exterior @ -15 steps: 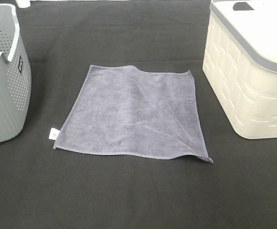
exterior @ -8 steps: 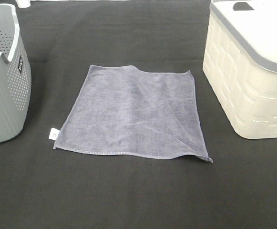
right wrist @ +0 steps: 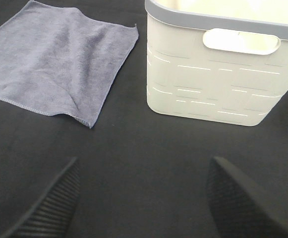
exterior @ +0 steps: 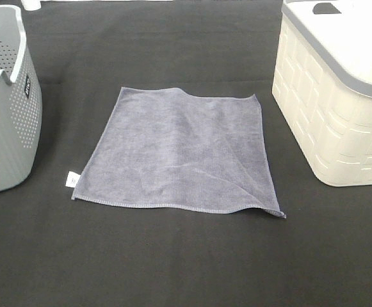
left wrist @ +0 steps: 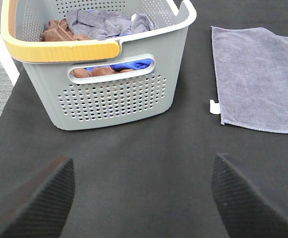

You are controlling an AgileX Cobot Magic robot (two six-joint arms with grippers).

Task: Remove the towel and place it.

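The grey-lavender towel point(exterior: 179, 150) lies spread flat on the black table between the two baskets, with its small white tag point(exterior: 71, 180) at the near left corner. It also shows in the left wrist view point(left wrist: 260, 74) and in the right wrist view point(right wrist: 54, 62). My left gripper point(left wrist: 143, 196) is open and empty, high over the table in front of the grey basket. My right gripper point(right wrist: 144, 198) is open and empty, high over the table in front of the cream basket. Neither gripper shows in the exterior high view.
A grey perforated basket point(exterior: 6, 109) stands at the left; in the left wrist view its wall point(left wrist: 109, 94) holds brown, blue and grey cloths. A cream basket point(exterior: 339, 96) with a grey rim stands at the right, also in the right wrist view point(right wrist: 218, 74).
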